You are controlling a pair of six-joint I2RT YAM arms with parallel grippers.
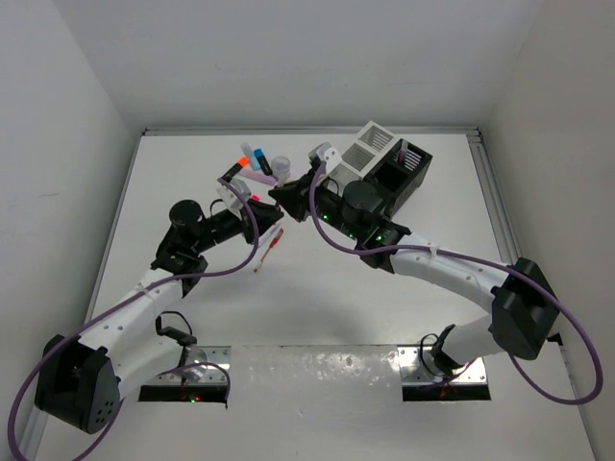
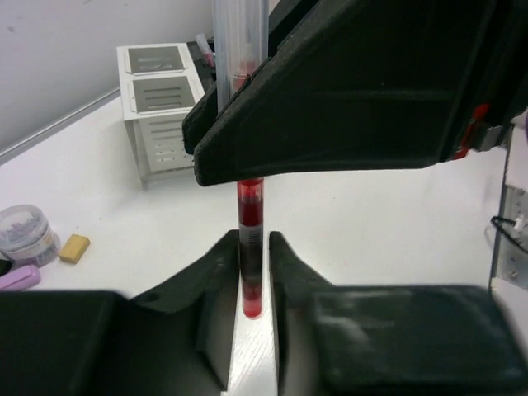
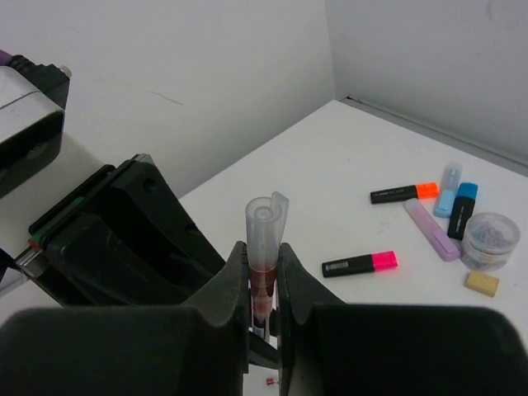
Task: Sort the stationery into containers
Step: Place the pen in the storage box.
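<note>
Low in the centre of my left wrist view, the left end effector is clamped on the red pen. My right end effector pinches the same pen higher up. Beyond, the clear round tub and eraser lie at the left edge of the worktop, and the white container stands upper left.

I am operating in a robotics laboratory test cell. Indicators are as follows. The work surface is a bare white table, boxed in at the back and on both sides by plain white walls. A metal rail runs along its right edge. The left arm and the right arm are bolted to metal base plates at the near edge. Purple cables run exposed along both arms.
</note>
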